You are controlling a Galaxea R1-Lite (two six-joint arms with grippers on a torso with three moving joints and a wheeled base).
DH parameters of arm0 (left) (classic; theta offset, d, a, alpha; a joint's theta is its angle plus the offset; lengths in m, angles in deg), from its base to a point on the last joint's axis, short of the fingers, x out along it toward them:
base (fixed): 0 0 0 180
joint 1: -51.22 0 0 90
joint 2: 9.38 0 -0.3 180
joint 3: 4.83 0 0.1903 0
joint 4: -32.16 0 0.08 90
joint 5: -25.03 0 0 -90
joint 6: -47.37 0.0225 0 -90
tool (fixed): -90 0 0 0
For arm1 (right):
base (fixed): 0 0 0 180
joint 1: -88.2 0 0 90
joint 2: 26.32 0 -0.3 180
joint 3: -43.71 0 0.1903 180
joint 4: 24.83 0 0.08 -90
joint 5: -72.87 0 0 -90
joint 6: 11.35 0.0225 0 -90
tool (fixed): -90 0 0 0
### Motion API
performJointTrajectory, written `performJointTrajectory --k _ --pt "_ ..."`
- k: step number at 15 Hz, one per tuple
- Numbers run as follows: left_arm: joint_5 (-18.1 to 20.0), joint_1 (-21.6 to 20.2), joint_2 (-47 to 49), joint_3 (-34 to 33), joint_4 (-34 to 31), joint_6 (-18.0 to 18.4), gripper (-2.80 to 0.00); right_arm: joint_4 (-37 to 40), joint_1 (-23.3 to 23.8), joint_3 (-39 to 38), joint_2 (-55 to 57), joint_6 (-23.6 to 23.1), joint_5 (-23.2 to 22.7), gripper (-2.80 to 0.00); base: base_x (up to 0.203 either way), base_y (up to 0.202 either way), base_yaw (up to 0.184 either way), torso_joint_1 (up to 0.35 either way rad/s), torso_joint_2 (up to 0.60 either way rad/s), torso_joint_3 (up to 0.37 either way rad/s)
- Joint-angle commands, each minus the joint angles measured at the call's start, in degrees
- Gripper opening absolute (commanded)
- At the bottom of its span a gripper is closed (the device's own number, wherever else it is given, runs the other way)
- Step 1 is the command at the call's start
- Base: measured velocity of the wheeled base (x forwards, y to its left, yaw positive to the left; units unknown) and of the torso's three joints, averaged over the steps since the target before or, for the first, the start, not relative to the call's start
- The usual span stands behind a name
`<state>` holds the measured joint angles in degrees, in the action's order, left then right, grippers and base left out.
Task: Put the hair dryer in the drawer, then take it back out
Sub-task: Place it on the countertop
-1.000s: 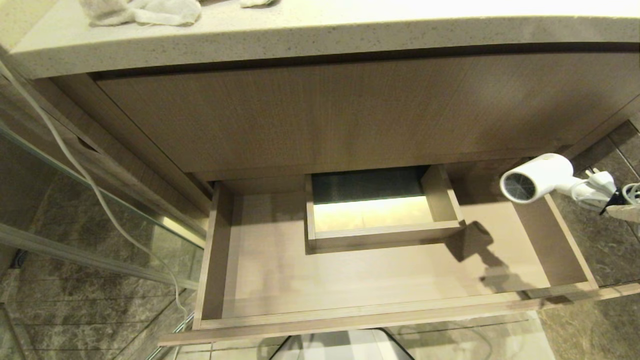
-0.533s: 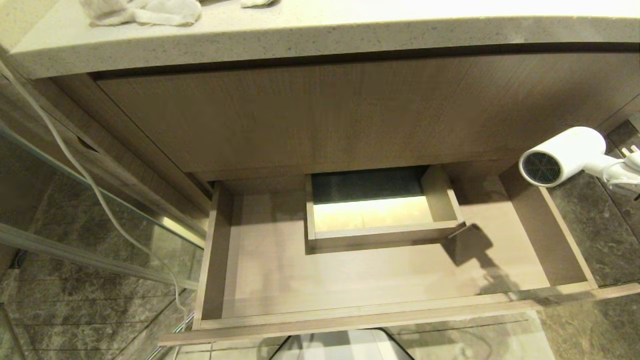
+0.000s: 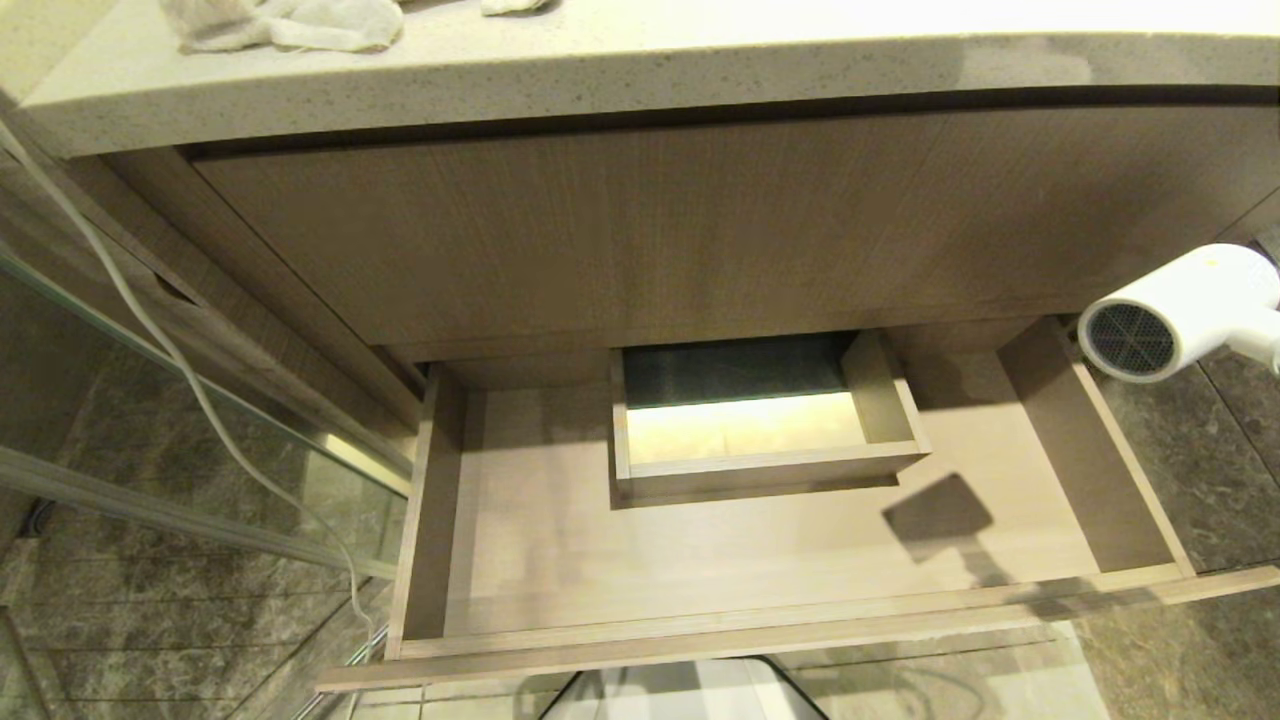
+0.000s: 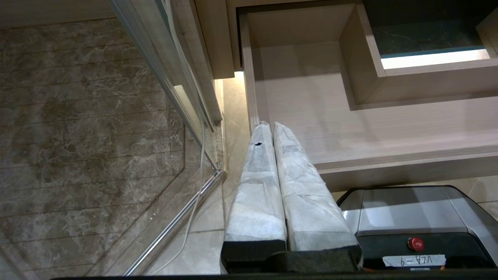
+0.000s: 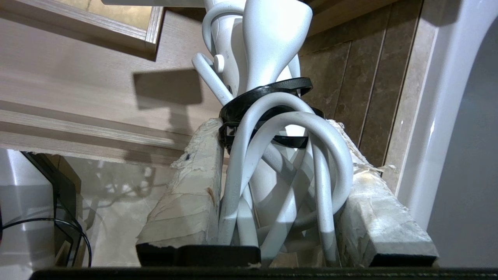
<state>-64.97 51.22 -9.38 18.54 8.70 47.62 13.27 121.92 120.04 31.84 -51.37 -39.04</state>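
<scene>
The white hair dryer [image 3: 1175, 300] hangs in the air at the far right of the head view, just outside the drawer's right wall, with its dark grille facing me. In the right wrist view my right gripper [image 5: 272, 132] is shut on the hair dryer [image 5: 268, 46] at its handle and bundled white cord. The wide wood-grain drawer [image 3: 750, 570] stands pulled open with nothing on its floor; a boxed cut-out [image 3: 760, 425] sits at its back. My left gripper [image 4: 271, 126] is shut and empty, parked near the drawer [image 4: 350, 128] at its left front corner.
A speckled countertop [image 3: 640, 70] with a pale cloth [image 3: 280, 25] overhangs the tall front panel [image 3: 650, 230]. A glass door frame [image 3: 200, 510] and a white cable [image 3: 180, 370] stand on the left. Dark tiles [image 3: 1200, 470] lie right of the drawer. My base [image 4: 408, 217] is below the drawer front.
The hair dryer has risen and moved right, from over the drawer's right rear corner to outside its right wall. Its shadow on the drawer floor has shifted forward.
</scene>
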Motion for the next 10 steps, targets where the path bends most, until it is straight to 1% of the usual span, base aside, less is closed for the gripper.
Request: performJointTrajectory --k 1,10 --pt "0.0 0.0 0.0 0.0 0.0 0.0 -2.8 0.2 0.6 -0.2 -1.1 -0.2 -0.1 -2.8 0.0 0.0 0.0 0.0 0.0 0.0" --pt "0.0 0.0 0.0 0.0 0.0 0.0 -2.8 0.2 0.8 -0.7 -2.3 -0.2 -0.1 -2.8 0.0 0.0 0.0 0.0 0.0 0.0"
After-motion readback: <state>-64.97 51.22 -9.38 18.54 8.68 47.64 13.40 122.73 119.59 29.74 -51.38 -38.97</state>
